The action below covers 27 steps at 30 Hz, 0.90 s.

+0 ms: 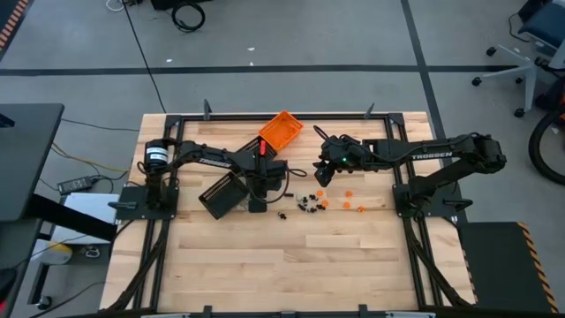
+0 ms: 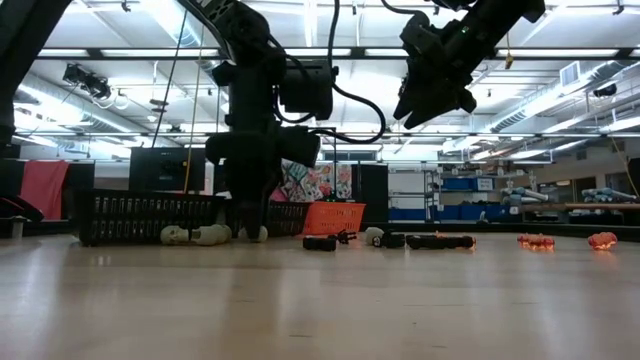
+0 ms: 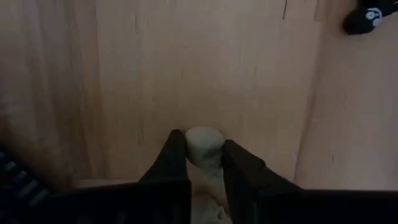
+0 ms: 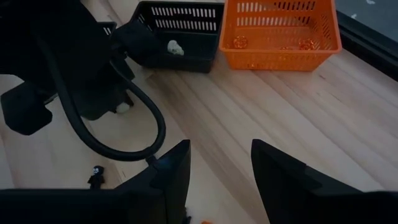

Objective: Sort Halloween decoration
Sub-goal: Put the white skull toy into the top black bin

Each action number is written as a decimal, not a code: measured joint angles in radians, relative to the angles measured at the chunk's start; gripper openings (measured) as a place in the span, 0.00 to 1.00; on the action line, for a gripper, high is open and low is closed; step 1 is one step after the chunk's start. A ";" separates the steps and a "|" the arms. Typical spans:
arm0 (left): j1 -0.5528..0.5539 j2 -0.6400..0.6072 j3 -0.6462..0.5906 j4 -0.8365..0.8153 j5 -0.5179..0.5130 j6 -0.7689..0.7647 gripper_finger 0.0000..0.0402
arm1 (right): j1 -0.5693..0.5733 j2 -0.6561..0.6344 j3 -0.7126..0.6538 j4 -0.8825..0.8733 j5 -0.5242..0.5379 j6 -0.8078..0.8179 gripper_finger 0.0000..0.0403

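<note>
We are seeing the left end effector [image 3: 204, 163] down at the bench [image 1: 265, 256] beside the black tray [image 1: 222, 194], its fingers pinching a whitish trinket [image 3: 203, 144]. The right end effector [image 4: 221, 163] is hovering with fingers apart and empty above the scattered orange and black trinkets [image 1: 328, 202] lying mid-bench.

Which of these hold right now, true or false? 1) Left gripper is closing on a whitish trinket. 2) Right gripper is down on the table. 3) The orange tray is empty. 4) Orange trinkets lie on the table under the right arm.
1) True: the left gripper has a whitish trinket between its fingers.
2) False: the right gripper hangs well above the table, jaws open and empty.
3) False: the orange tray holds a few orange pieces.
4) True: orange trinkets lie loose there.
</note>
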<state>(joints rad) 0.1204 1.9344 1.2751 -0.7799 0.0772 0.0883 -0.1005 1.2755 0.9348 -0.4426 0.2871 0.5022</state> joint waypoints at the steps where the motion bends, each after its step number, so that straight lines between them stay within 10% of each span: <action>1: 0.000 0.001 0.004 -0.007 0.000 0.000 0.10 | 0.000 0.000 0.000 0.000 0.000 0.000 0.43; 27: 0.134 -0.116 0.153 -0.107 -0.163 0.036 0.09 | 0.000 0.000 0.000 -0.004 0.000 -0.004 0.43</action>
<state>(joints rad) 0.2545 1.8184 1.4277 -0.8865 -0.0854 0.1242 -0.1005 1.2755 0.9348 -0.4462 0.2867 0.4980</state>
